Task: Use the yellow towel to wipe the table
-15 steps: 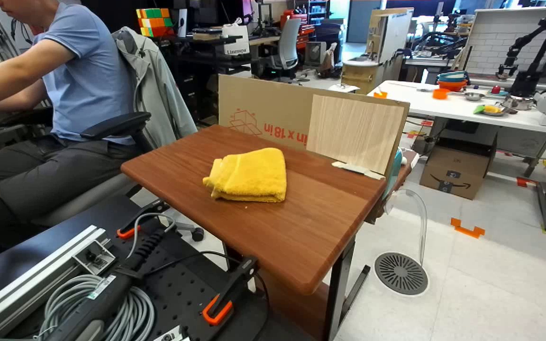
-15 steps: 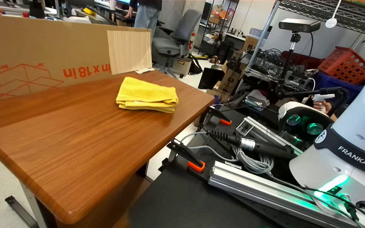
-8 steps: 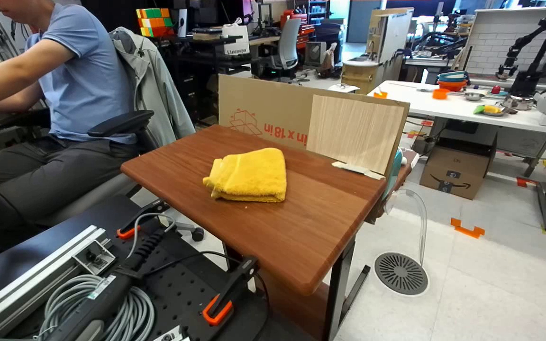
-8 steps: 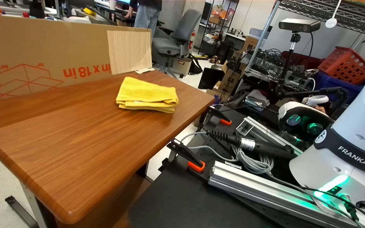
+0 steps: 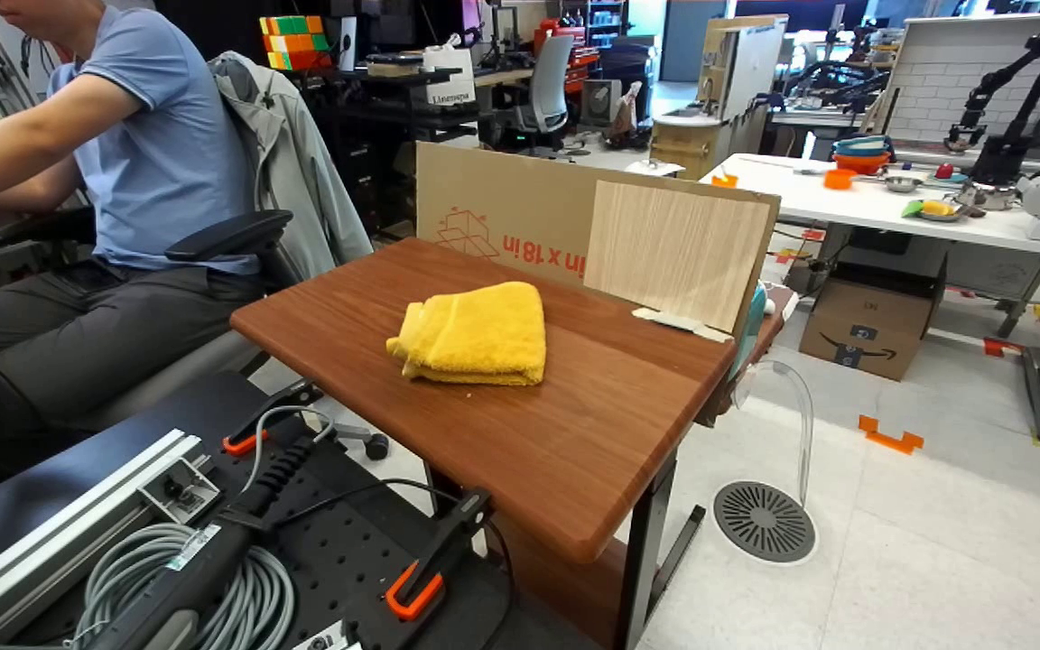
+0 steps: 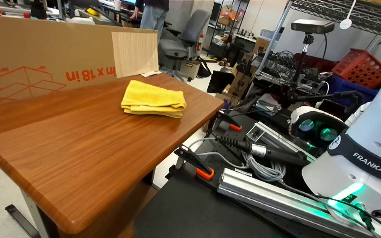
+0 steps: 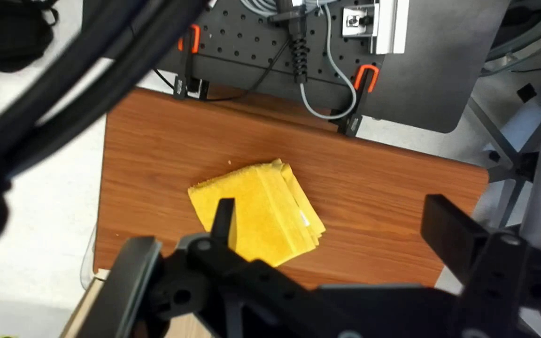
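Observation:
The yellow towel (image 5: 475,334) lies folded flat on the reddish-brown wood table (image 5: 574,451). In an exterior view the towel (image 6: 154,99) sits near the far right part of the table (image 6: 78,142), its stacked folds facing the camera. In the wrist view the gripper (image 7: 330,201) is open with its fingers wide apart and nothing between them. It is above the table, seen from overhead; the left finger overlaps the towel (image 7: 261,211) in the picture, but no contact shows. The table (image 7: 369,188) fills the middle of that view. The gripper is out of both exterior views.
A cardboard panel (image 5: 520,208) stands along the table's back edge with a light wood-pattern sheet (image 5: 678,253) on it. Orange-tipped clamps (image 6: 205,172), cables and an aluminium bar (image 6: 270,201) lie on the black base plate beside the table. A seated person (image 5: 159,153) is near it.
The towel and table have not moved. In an exterior view the arm's upper part has shifted slightly at the right edge, and the hand with a white controller behind the headset has moved.

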